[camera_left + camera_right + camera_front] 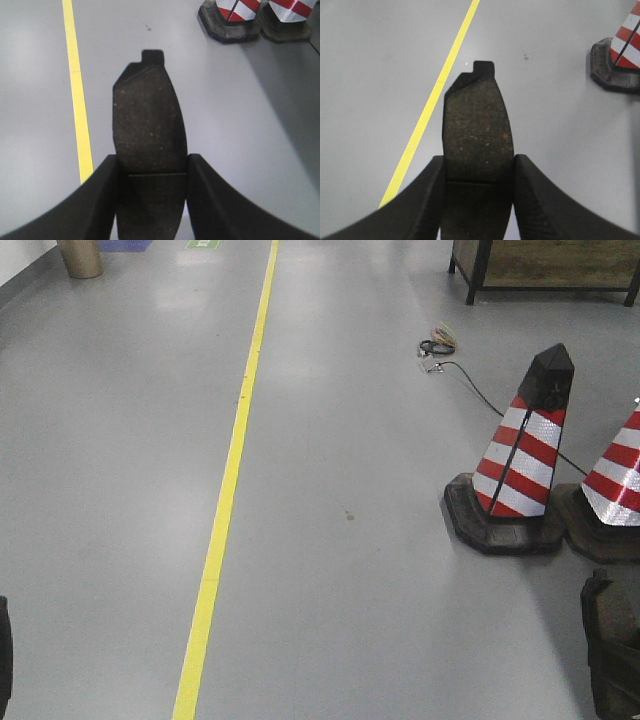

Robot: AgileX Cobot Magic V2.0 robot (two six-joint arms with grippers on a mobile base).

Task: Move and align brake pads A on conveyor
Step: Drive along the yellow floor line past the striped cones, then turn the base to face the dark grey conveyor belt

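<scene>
Black left jaws [152,200] pinch gritty, tabbed brake pad [149,125].

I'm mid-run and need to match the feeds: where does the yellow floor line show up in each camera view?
Front-facing view: yellow floor line runs from top centre down to bottom left of centre.
Left wrist view: it runs down the left side, beside the brake pad clamped in the left gripper.
Right wrist view: it slants from top centre to lower left, passing behind the right gripper.
Shared landmark: the red-and-white traffic cone.
</scene>
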